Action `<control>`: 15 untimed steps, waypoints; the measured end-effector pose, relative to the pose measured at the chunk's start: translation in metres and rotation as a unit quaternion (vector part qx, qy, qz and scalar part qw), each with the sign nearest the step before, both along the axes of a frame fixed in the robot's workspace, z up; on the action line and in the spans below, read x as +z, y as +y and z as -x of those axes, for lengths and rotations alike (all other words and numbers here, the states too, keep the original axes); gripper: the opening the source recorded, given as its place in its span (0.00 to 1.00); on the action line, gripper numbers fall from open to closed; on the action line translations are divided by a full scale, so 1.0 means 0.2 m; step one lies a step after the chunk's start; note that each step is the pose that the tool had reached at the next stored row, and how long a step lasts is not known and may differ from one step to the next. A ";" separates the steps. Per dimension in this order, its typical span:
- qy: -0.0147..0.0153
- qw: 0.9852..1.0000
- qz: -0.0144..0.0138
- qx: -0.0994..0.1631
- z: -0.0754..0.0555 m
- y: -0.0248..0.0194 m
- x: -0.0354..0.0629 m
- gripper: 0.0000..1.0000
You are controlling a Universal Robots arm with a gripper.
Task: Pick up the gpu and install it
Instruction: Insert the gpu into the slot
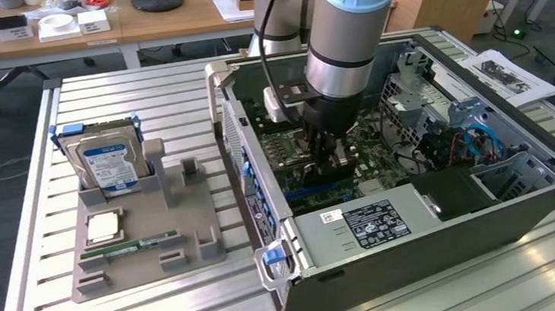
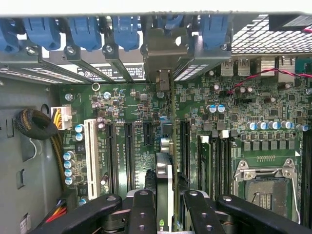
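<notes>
Black two-fingered gripper (image 2: 164,204): partly closed, clamped on the flat green gpu card with black cooler and silver end bracket (image 2: 164,161), held edge-on. Location: inside open grey computer case (image 1: 527,211), over green motherboard (image 2: 131,105) expansion slots.

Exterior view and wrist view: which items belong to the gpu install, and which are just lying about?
In the job:
- gpu, held edge-on by the gripper over the motherboard
- computer case, open

Lying about:
- hard drive upright in the grey holder
- memory stick
- papers
</notes>
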State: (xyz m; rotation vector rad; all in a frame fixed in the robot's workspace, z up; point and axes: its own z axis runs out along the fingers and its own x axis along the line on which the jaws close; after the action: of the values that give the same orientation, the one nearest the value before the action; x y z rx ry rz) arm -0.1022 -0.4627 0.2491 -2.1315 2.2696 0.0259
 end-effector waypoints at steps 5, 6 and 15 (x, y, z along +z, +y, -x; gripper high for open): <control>0.000 1.000 0.000 -0.001 0.00 0.000 -0.008 0.27; 0.000 1.000 0.000 -0.001 0.00 0.000 -0.008 0.27; 0.000 1.000 0.000 -0.001 0.00 0.000 -0.012 0.27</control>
State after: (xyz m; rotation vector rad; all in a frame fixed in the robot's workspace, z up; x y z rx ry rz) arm -0.1030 -0.4626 0.2466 -2.1282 2.2720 0.0256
